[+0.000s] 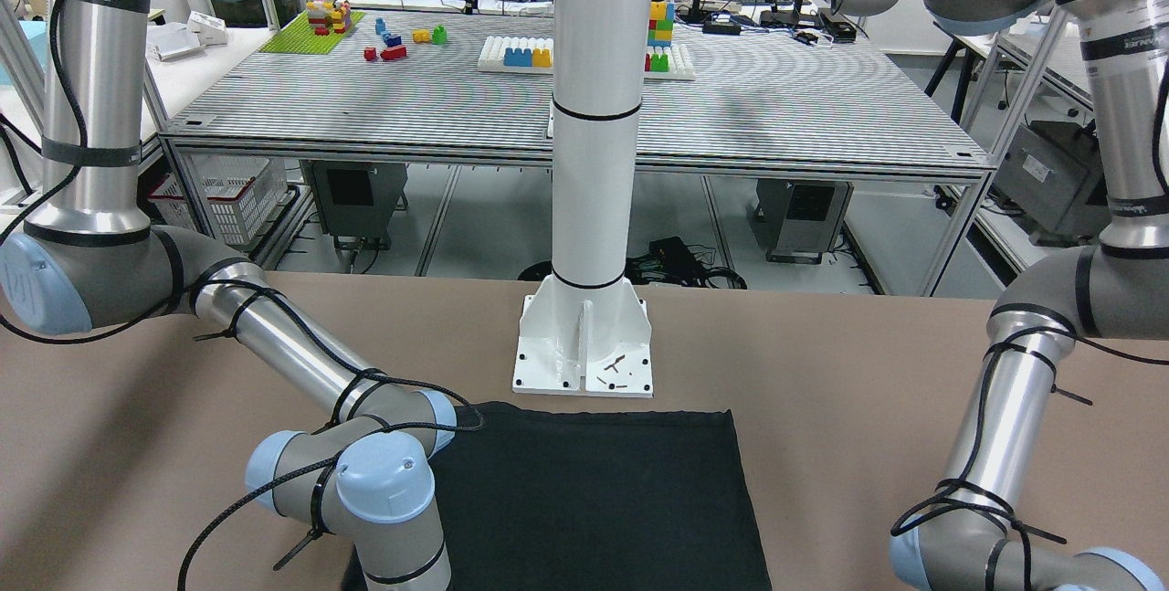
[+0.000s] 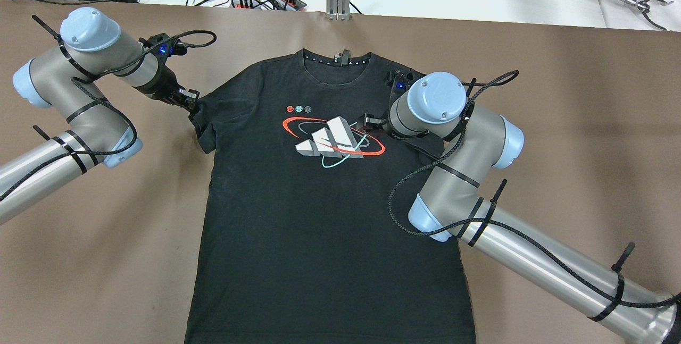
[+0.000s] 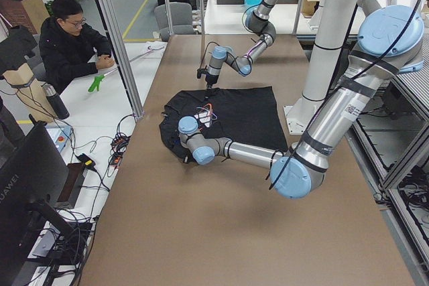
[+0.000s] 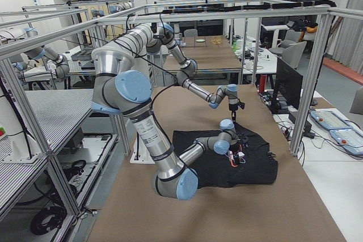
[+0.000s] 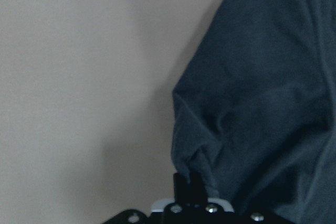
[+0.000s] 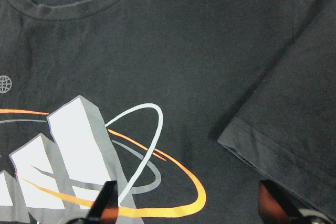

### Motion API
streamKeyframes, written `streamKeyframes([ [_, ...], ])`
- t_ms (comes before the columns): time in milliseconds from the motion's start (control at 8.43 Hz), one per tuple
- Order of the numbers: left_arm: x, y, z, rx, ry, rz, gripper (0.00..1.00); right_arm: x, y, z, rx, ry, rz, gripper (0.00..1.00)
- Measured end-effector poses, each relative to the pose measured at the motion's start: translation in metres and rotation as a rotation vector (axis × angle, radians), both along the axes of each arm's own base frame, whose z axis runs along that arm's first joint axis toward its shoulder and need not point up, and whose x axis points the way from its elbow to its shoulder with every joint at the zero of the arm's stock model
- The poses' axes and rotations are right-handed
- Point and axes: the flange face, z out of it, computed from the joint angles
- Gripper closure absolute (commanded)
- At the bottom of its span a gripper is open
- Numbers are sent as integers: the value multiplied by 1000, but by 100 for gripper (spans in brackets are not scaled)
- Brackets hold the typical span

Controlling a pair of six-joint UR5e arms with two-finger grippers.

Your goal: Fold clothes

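Left gripper (image 2: pixel 187 101) was clenched on the outer edge of the left sleeve (image 2: pixel 205 126), at the far left of the shirt; the wrist view showed the fabric bunched up at the finger. The step in hand looked like folding that sleeve inward. To do it well, lift just enough to clear the table (image 2: pixel 80 259), then carry the sleeve right across the chest without dragging the body of the shirt. Lay it flat with its hem parallel to the side seam and let go only once it rests down. The pinch looked thin and right at the hem, so a slow move would lower the risk of a slip. The T-shirt (image 2: pixel 298 227) was black, soft and matte, lying face up and mostly flat in the middle of the table. Its collar (image 2: pixel 335 70) was at the far edge and its bottom hem was near, just in front of the white pillar base (image 1: pixel 584 344). There was light creasing near the held sleeve. A chest print (image 2: pixel 332 139) showed grey blocks with orange and pale rings, plus three small dots above it. Right gripper (image 2: pixel 367 120) was released, fingers spread wide, hovering just over the right side of the print and holding nothing. In its wrist view the right sleeve (image 6: pixel 283 129) appeared to lie already folded in over the chest, hem diagonal. The right arm should keep clear so it does not snag that fold.
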Motion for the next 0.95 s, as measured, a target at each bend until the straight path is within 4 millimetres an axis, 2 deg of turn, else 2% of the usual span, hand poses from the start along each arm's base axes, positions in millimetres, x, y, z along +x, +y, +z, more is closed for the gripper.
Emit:
streamKeyframes([
  [119,-7,3,-24,3,15,-1,100,2,1,0,2,-2,0,6],
  [356,-9,16,-90,-45,44,-48,100,7,6,6,2,-2,0,6],
  [475,14,23,-124,-67,51,-84,100,9,8,11,0,0,0,6],
  [593,46,25,-148,-79,37,-127,100,11,9,17,-2,4,0,6],
  [712,77,21,-165,-90,19,-164,100,11,10,22,-3,8,-1,6],
  [831,102,14,-174,-105,0,-188,100,12,10,25,-2,11,-2,6],
  [949,117,6,-181,-110,-15,-212,100,12,10,27,-3,12,-1,6],
])
